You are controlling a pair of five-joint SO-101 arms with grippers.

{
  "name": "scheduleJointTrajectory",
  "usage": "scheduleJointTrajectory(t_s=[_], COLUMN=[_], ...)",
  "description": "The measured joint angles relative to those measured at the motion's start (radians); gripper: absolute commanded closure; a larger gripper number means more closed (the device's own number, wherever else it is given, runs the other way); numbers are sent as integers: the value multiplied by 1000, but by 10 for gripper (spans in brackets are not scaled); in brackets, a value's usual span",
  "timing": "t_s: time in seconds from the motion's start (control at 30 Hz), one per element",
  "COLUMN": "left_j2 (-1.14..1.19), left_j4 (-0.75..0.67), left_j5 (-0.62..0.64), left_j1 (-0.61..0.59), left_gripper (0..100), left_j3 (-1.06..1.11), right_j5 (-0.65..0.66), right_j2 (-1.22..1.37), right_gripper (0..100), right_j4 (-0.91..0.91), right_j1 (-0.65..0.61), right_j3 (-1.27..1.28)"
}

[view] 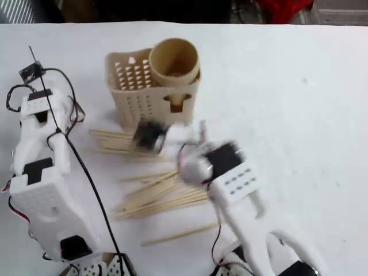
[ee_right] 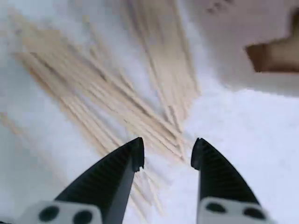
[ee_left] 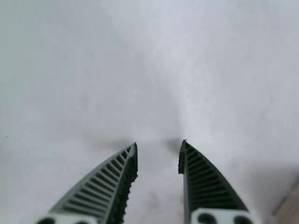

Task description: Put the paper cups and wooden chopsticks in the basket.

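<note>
A beige perforated basket (view: pixel 138 98) stands at the back of the white table, with a paper cup (view: pixel 174 62) leaning in its right side. Wooden chopsticks (view: pixel 158 192) lie scattered in front of it, more of them (view: pixel 112 141) near its left corner. My right gripper (view: pixel 148 137) hangs just in front of the basket over the chopsticks. In the right wrist view it (ee_right: pixel 166 154) is open with nothing between its fingers, above the chopsticks (ee_right: pixel 107 98) and near the basket wall (ee_right: pixel 243 28). My left gripper (ee_left: pixel 158 149) is open over bare table.
The left arm (view: pixel 40 149) sits folded at the table's left side with a black cable (view: pixel 86 172) trailing beside it. One chopstick (view: pixel 178 234) lies apart near the front. The table's right half (view: pixel 299 103) is bare white cloth.
</note>
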Motion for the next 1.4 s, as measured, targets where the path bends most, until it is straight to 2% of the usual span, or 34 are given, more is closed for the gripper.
scheduleJointTrajectory(t_s=[0.13,0.27,0.43,0.6,0.9,1.1,1.4], left_j2=[0,0,0,0,0,0,0], left_j4=[0,0,0,0,0,0,0], left_j5=[-20,-26,-29,-29,-29,-29,-29], left_j1=[0,0,0,0,0,3,5], left_gripper=[840,839,839,839,839,839,839], left_j3=[0,0,0,0,0,0,0], right_j5=[77,170,247,261,241,221,209], right_j2=[0,0,0,31,328,356,356], right_gripper=[822,822,822,822,829,898,927], right_j4=[-152,-296,-390,-451,-549,-552,-537], right_j1=[-146,-169,-173,-172,-132,-120,-114], right_j3=[199,331,390,394,313,284,279])
